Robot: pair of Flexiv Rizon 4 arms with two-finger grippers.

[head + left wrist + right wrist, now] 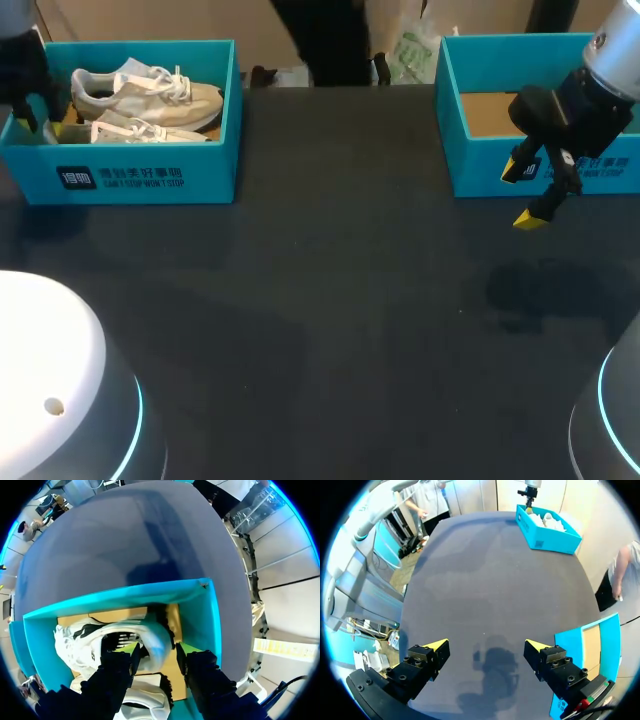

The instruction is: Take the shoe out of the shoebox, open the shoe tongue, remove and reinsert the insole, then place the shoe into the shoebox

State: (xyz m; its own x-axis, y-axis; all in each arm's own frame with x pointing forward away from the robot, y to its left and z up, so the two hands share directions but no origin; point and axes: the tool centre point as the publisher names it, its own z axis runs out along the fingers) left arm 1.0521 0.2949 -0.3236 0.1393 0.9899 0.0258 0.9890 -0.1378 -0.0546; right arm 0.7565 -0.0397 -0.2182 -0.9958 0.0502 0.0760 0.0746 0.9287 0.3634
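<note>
A teal shoebox (150, 175) at the table's back left holds two pale beige-and-white shoes side by side. My left gripper (35, 105) is down in the box's left end. In the left wrist view the gripper (157, 652) is shut on the heel of one shoe (150, 637), a yellow tip pressed on each side. The second shoe (142, 695) lies under the gripper, and the box wall (150, 592) stands ahead. My right gripper (521, 195) hangs open and empty above the table, just in front of the other teal box (480, 165); its fingers stand wide apart (486, 647).
The right teal box (607, 645) shows only a bare cardboard floor. Dark tabletop (330, 300) stretches between the two boxes and toward the front. The shoebox (550, 530) is far across the table from my right gripper.
</note>
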